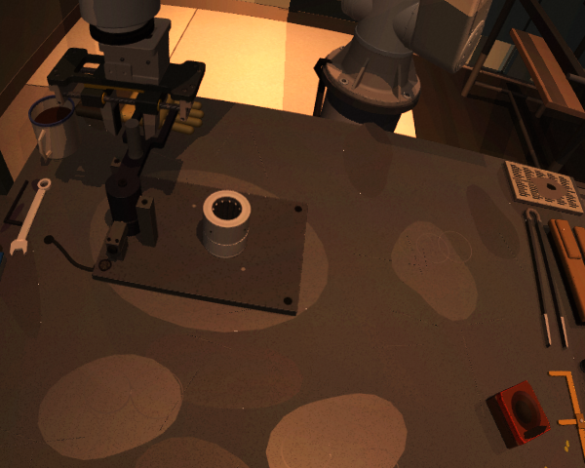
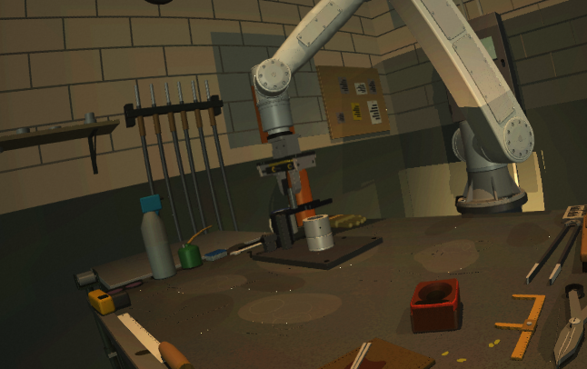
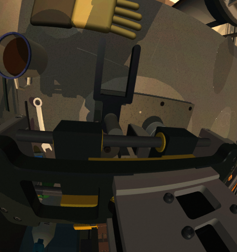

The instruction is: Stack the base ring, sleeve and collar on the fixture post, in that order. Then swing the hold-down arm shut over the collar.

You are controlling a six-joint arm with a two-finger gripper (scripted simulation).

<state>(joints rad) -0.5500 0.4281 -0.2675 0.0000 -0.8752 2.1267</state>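
The grey handle of the hold-down arm stands upright between the fingers of my gripper, which is open and holds nothing. The dark forked arm reaches away from the post, swung open, on its pivot block at the left end of the fixture plate. On the post in the middle of the plate sits a pale stack with a white-rimmed top piece. Seams show on its side. The wrist camera shows the handle and the fork beyond it.
The robot base stands behind the table. A mug, a yellow glove and a white wrench lie left of the fixture. A red block, tongs and rulers lie far right.
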